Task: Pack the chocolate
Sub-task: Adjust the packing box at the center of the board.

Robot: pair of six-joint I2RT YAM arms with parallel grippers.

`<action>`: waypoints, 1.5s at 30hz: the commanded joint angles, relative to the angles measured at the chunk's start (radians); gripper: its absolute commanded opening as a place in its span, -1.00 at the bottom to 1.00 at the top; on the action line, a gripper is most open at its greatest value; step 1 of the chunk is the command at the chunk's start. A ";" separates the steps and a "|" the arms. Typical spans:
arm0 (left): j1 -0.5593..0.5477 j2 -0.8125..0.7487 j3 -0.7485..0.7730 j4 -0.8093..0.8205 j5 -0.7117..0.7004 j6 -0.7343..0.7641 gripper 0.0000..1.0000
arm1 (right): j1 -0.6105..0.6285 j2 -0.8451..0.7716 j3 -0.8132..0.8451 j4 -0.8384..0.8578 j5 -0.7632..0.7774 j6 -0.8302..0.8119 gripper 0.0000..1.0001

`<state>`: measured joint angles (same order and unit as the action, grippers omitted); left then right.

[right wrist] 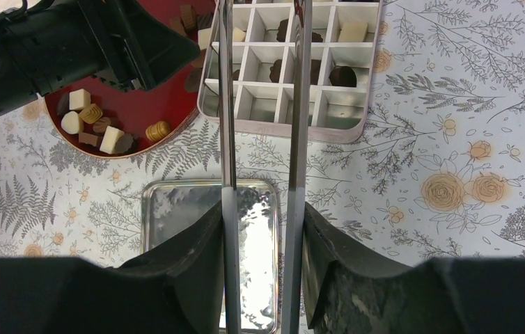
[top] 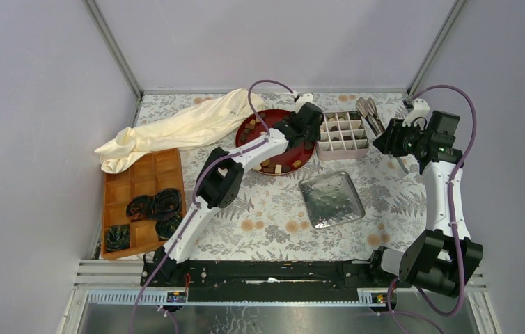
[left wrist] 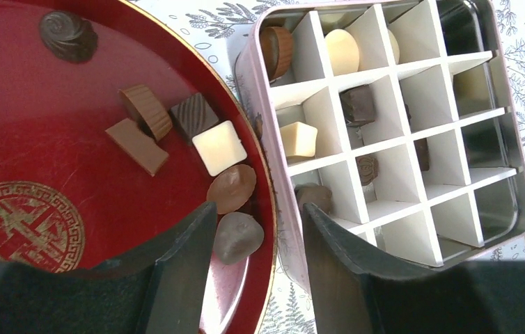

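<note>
Left gripper (left wrist: 258, 217) stands wide and empty, low over the line where the plate (left wrist: 37, 125) meets the box (left wrist: 282, 229). Its jaws straddle the plate rim and the box wall. One dark piece (left wrist: 237, 238) lies just beside the plate-side finger, inside the gap. More loose chocolate (left wrist: 219, 147) lies farther ahead on the plate, on the same side. Several box cells already hold pieces; many are vacant. Right gripper (right wrist: 263, 223) is clamped on tongs (right wrist: 226, 139), whose two blades stand apart and run lengthwise toward the box; the tips are beside it. From this arm the plate lies beyond the box and to one side. Judgement: the left arm is nearer the loose pieces, and the next pick calls for a shift toward the plate, clear of the rim.
</note>
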<state>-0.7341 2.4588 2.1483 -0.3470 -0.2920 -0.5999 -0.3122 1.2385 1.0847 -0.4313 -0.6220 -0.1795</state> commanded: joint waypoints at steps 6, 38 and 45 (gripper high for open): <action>-0.004 0.053 0.046 0.112 0.010 -0.007 -0.14 | -0.007 -0.030 0.005 0.050 -0.012 -0.015 -0.10; -0.006 0.011 -0.041 0.245 0.080 -0.060 -0.12 | -0.014 -0.036 0.001 0.049 -0.013 -0.022 -0.11; -0.016 0.065 0.051 0.153 0.012 -0.053 -0.14 | -0.016 -0.037 0.001 0.049 -0.012 -0.023 -0.11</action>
<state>-0.7372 2.4878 2.1460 -0.1349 -0.2184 -0.6468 -0.3218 1.2385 1.0813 -0.4316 -0.6193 -0.1871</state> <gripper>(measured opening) 0.433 0.452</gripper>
